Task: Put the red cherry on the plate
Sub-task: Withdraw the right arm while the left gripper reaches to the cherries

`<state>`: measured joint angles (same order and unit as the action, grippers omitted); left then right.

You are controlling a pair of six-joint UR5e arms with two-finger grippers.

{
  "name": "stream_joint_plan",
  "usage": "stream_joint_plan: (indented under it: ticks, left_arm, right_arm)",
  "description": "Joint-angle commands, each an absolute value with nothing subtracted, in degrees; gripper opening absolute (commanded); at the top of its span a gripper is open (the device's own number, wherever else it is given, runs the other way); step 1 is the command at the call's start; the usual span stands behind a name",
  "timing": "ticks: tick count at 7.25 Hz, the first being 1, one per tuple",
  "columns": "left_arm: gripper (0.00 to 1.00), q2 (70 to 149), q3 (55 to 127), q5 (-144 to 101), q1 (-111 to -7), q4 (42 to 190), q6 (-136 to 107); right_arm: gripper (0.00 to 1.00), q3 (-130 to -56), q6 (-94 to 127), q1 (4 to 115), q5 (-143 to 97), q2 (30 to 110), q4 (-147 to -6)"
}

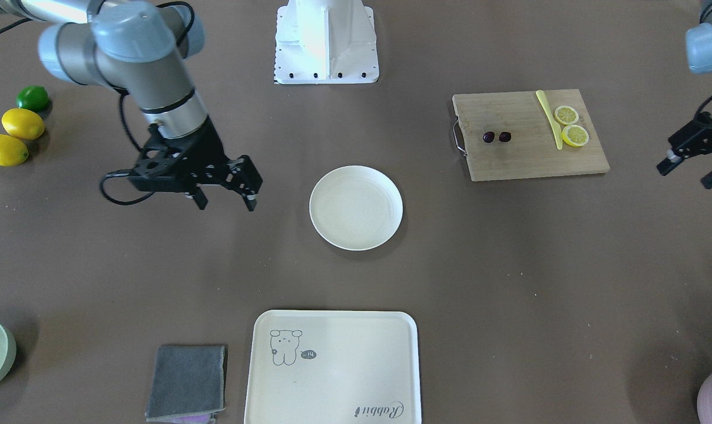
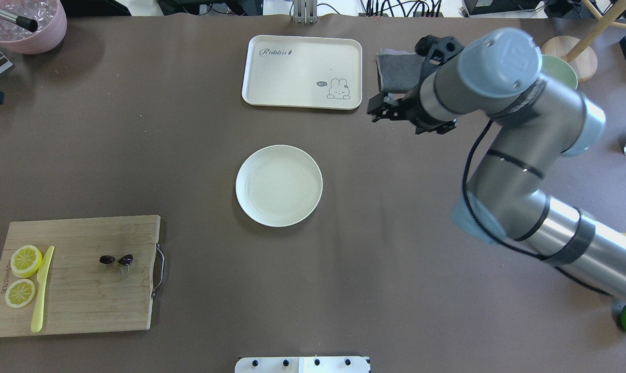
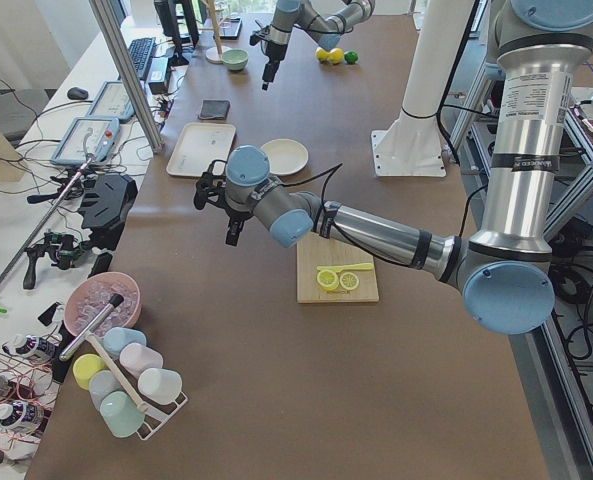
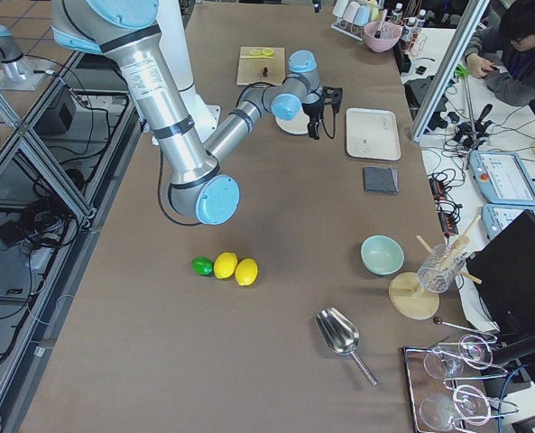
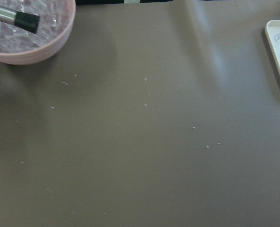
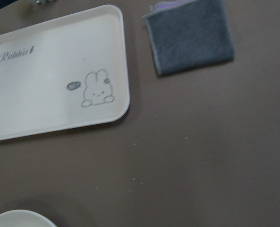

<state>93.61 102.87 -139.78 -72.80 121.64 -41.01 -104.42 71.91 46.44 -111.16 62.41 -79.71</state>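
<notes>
Apparently plastic, a yellow knife (image 1: 549, 119) separates red cherry (image 1: 489, 137) from lemon slices (image 1: 575, 135).

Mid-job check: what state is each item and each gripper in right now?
Pair of dark maroon cherries: lying on the wooden cutting board, not gripped.
Round cream plate: empty.
Right gripper: open, holding nothing.
Left gripper: open, holding nothing.
Rectangular cream tray: empty.
Grey cloth: folded, flat on the table.
</notes>
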Motion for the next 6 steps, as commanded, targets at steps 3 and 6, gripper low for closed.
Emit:
stream_joint_plan:
  ticks: [3, 6]
  left_arm:
    - [0.98, 86.3, 115.2, -123.9, -49.4, 123.5, -59.6]
    - [0.91, 82.9, 115.9, -113.0, -36.7, 123.5, -60.1]
  right_arm:
    - [1.00, -107.1, 42.1, 69.7, -129.3, 76.3, -82.4]
    - [1.00, -106.6, 30.4, 75.6, -132.2, 81.6, -82.4]
